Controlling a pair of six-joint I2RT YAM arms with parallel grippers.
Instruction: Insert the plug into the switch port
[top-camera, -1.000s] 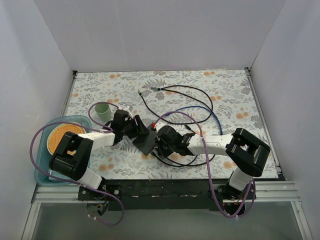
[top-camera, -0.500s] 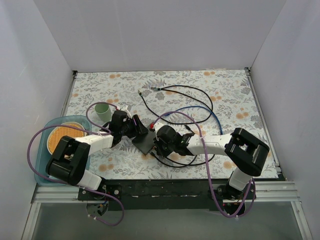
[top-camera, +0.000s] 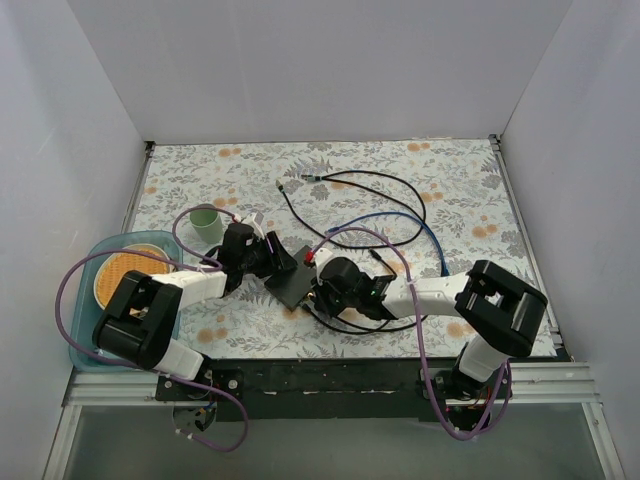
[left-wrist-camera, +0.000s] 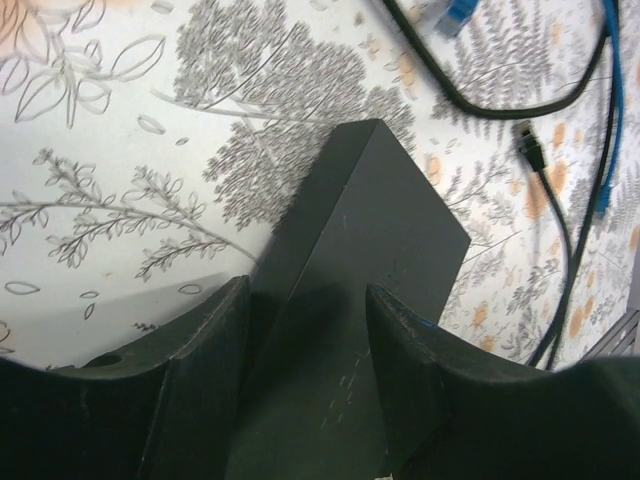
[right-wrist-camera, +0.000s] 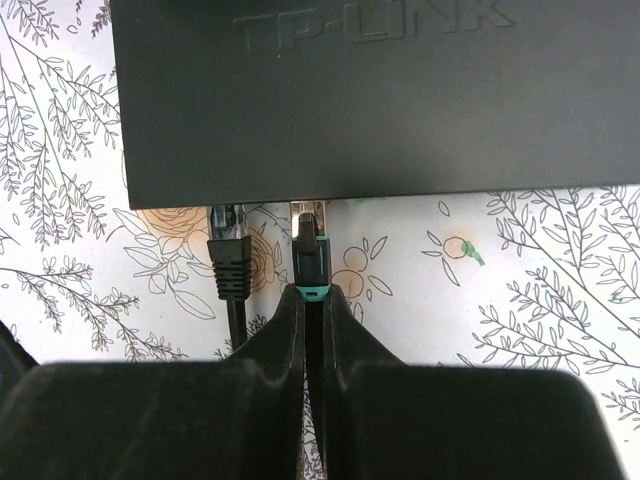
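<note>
The dark grey switch box (top-camera: 293, 281) lies at the table's middle front and fills the top of the right wrist view (right-wrist-camera: 370, 100). My right gripper (right-wrist-camera: 312, 300) (top-camera: 325, 287) is shut on the rear of a black plug with teal trim (right-wrist-camera: 310, 255). The plug's clear tip is at a port in the box's near long edge. How far it is in cannot be told. A second black plug (right-wrist-camera: 230, 265) sits in the port to its left. My left gripper (left-wrist-camera: 305, 345) (top-camera: 268, 262) is shut on the box (left-wrist-camera: 370, 230), with a finger (left-wrist-camera: 205, 345) on each side.
A green cup (top-camera: 205, 223) and a teal tray (top-camera: 88, 330) with an orange plate (top-camera: 125, 272) stand at the left. Black cables (top-camera: 400, 186) and a blue cable (top-camera: 432, 236) loop behind the box. A loose blue plug (left-wrist-camera: 455, 14) and a black plug (left-wrist-camera: 530, 146) lie beyond it.
The right gripper and forearm have shifted slightly to the right. The left gripper and the box have stayed about where they were.
</note>
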